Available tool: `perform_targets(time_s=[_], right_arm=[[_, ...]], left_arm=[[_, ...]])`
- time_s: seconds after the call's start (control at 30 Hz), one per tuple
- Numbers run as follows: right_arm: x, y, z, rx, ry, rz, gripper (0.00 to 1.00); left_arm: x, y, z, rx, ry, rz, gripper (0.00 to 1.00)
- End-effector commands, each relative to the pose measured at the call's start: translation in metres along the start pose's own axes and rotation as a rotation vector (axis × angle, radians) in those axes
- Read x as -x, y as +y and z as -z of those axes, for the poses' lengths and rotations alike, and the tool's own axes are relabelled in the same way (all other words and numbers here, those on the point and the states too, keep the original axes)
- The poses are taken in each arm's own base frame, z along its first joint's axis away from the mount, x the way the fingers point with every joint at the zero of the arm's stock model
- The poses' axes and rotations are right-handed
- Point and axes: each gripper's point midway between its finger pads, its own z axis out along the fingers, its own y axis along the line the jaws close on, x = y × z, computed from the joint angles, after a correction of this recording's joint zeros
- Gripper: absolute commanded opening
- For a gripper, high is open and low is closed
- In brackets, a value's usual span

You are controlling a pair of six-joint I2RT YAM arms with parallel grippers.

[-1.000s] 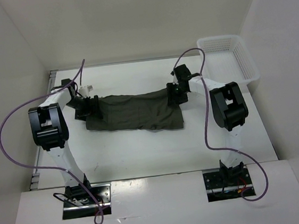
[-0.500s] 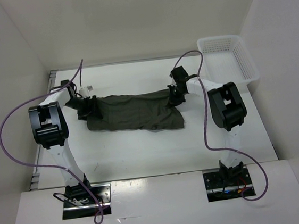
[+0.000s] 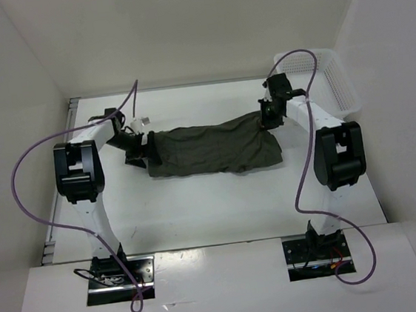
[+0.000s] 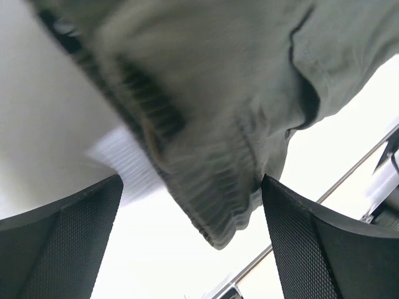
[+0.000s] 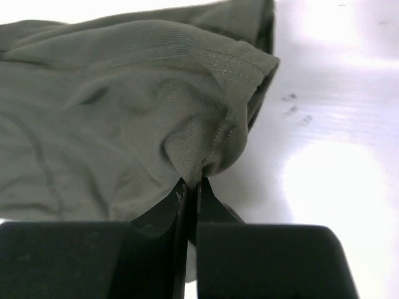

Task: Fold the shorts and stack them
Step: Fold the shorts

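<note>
The dark olive shorts [image 3: 214, 148] lie stretched left to right on the white table [image 3: 198, 202]. My right gripper [image 3: 267, 117] is at their right end. In the right wrist view the right gripper [image 5: 192, 184] is shut on a pinched fold of the shorts' [image 5: 124, 112] stitched hem. My left gripper [image 3: 142, 149] is at the cloth's left end. In the left wrist view the left gripper [image 4: 193, 243] is wide open, and the ribbed waistband of the shorts [image 4: 206, 124] hangs between the mesh-patterned fingers [image 4: 62, 249], brushing the right one.
A white mesh basket [image 3: 331, 76] stands at the far right corner, just behind the right arm. White walls close in the table on three sides. Purple cables loop off both arms.
The right gripper closed on the hem and pulled it right and away. The whole shorts slid right, and the left gripper followed along with them, staying open.
</note>
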Motion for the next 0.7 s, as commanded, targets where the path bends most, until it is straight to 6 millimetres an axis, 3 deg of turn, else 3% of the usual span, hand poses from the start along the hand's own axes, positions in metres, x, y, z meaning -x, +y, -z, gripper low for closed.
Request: perform_targets(time_s=[0.0,0.03,0.07,0.1,0.17,0.33,0.37,0.47,0.5,0.57,0.6,0.67], right_arm=[[0.02,-0.002,0.047,-0.011,-0.059,0.054,0.0],[0.035,0.002,0.057,-0.005,-0.092,0.067,0.0],[0.035,0.004,0.063,0.001,-0.077,0.066,0.0],[0.048,0.011,0.074,0.025,-0.106,0.08,0.0],[0.053,0.019,0.08,0.04,-0.106,0.088,0.0],[0.064,0.085,0.082,0.125,-0.132,0.153,0.0],[0.07,0.11,0.09,0.16,-0.16,0.174,0.0],[0.074,0.152,0.09,0.217,-0.175,0.189,0.0],[0.061,0.173,0.082,0.238,-0.142,0.211,0.0],[0.057,0.194,0.079,0.253,-0.136,0.184,0.0],[0.045,0.209,0.074,0.268,-0.11,0.193,0.0],[0.037,0.228,0.062,0.283,-0.084,0.167,0.0]], left_arm=[[-0.003,-0.012,-0.026,-0.03,0.057,-0.075,1.0],[-0.004,-0.016,-0.029,-0.032,0.064,-0.085,1.0],[-0.003,-0.022,-0.035,-0.037,0.076,-0.102,1.0],[-0.007,-0.023,-0.04,-0.041,0.093,-0.102,1.0],[-0.003,-0.023,-0.053,-0.044,0.105,-0.105,1.0],[0.003,-0.029,-0.089,-0.038,0.172,-0.129,1.0],[0.005,-0.033,-0.09,-0.039,0.169,-0.143,0.97],[0.001,-0.035,-0.098,-0.032,0.19,-0.154,0.85],[0.0,-0.038,-0.099,-0.034,0.196,-0.161,0.75],[0.002,-0.037,-0.101,-0.034,0.193,-0.163,0.67],[0.007,-0.039,-0.1,-0.033,0.182,-0.171,0.61],[0.008,-0.038,-0.102,-0.033,0.182,-0.171,0.59]])
